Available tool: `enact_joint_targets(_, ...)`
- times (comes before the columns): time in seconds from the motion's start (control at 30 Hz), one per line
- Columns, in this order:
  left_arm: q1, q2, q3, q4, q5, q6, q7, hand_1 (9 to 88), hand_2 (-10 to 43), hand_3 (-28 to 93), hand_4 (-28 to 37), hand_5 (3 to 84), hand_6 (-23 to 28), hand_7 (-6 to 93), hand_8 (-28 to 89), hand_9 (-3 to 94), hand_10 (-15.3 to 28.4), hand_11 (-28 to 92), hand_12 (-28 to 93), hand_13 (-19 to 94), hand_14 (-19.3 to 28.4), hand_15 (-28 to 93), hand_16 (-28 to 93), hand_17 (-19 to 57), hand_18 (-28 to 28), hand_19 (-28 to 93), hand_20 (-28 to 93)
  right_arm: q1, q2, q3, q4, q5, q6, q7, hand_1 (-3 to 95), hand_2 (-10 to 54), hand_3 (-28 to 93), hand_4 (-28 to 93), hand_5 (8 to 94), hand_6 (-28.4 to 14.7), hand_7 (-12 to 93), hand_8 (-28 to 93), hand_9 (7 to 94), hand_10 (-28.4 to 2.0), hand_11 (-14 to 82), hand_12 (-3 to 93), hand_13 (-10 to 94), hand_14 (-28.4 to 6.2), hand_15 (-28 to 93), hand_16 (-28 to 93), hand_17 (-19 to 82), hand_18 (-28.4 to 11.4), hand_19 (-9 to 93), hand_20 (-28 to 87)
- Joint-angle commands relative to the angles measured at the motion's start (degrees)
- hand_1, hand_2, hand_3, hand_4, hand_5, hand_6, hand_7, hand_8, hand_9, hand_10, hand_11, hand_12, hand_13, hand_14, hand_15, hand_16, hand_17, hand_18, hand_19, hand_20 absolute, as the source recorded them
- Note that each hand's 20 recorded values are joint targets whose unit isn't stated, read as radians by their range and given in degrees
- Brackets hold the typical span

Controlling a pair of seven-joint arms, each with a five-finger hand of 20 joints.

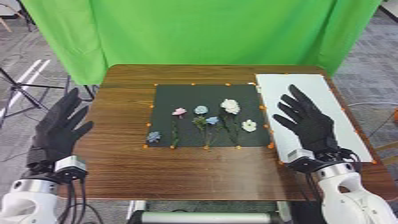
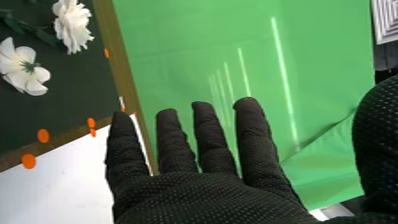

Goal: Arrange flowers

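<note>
We find both hands raised and apart from the flowers. In the head view, the left hand (image 1: 58,132) is at the left edge of the counter (image 1: 204,172), its fingers extended and loosely parted, with nothing in its hold. The right hand (image 1: 315,131) appears above the white sheet (image 1: 304,85), fingers straight and fanned, likewise holding nothing. In the right wrist view we record the same open state: the right hand (image 2: 209,197) has its fingers straight, with gaps between them, and no item in its grasp.

The flowers lie on the dark mat (image 1: 169,97) in the middle of the counter. We note a blue flower (image 1: 154,136) at the near left corner, then a pink flower (image 1: 179,111) on a long stem. Near the mat's middle are a pale blue flower (image 1: 201,109) and, just nearer the robot, a small blue bloom (image 1: 212,120). To their right we log a large white flower (image 1: 231,106), its stem running toward the near edge, and a white open-petalled flower (image 1: 249,125) close to the mat's right side.

Orange markers (image 1: 207,147) sit along the mat's borders. The white sheet lies right of the mat, and a green cloth (image 1: 204,35) hangs beyond the counter.
</note>
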Motion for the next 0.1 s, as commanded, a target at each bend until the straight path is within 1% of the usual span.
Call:
enact_joint_targets(0.03, -0.73, -0.87, 1.18, 0.53, 0.75, -1.09, -1.03, 22.1, -4.5, 68, -28.3, 19.0, 0.4, 19.4, -10, 13.9, 7.6, 7, 24, 11, 11.4, 7, 10, -15.3, 21.9, 35, 6, -1.24, 0.50, -1.01, -1.35, 0.76, 2.88, -2.36, 12.5, -4.7, 82, -24, 26.4, -2.1, 9, -7, 26.4, -10.4, -0.3, 23.9, 17, -10.6, -6, 36, -3, -17.9, 26, 17)
enact_joint_targets(0.07, -0.87, -1.08, 1.14, 0.49, 0.90, -1.27, -1.30, 22.2, -4.5, 68, -28.3, 19.0, 0.4, 19.4, -10, 13.9, 7.6, 7, 24, 11, 11.4, 7, 10, -15.3, 22.0, 35, 6, -1.64, 0.49, -0.90, -1.63, 1.07, 3.20, -2.79, 12.5, -4.7, 82, -24, 26.5, -2.1, 9, -7, 26.4, -10.1, -0.4, 23.8, 17, -10.4, -6, 36, -3, -17.7, 25, 17)
enact_joint_targets(0.1, -0.47, -1.32, 1.18, 0.31, 0.96, -0.85, -1.33, 22.2, -4.5, 68, -28.3, 18.9, 0.4, 19.4, -10, 13.9, 7.6, 7, 24, 11, 11.4, 7, 10, -15.3, 22.0, 35, 6, -1.78, 0.59, -0.91, -1.74, 1.03, 3.53, -3.22, 12.6, -4.8, 82, -24, 26.5, -2.1, 9, -8, 26.5, -9.8, -0.4, 23.7, 17, -10.2, -6, 36, -3, -17.4, 25, 17)
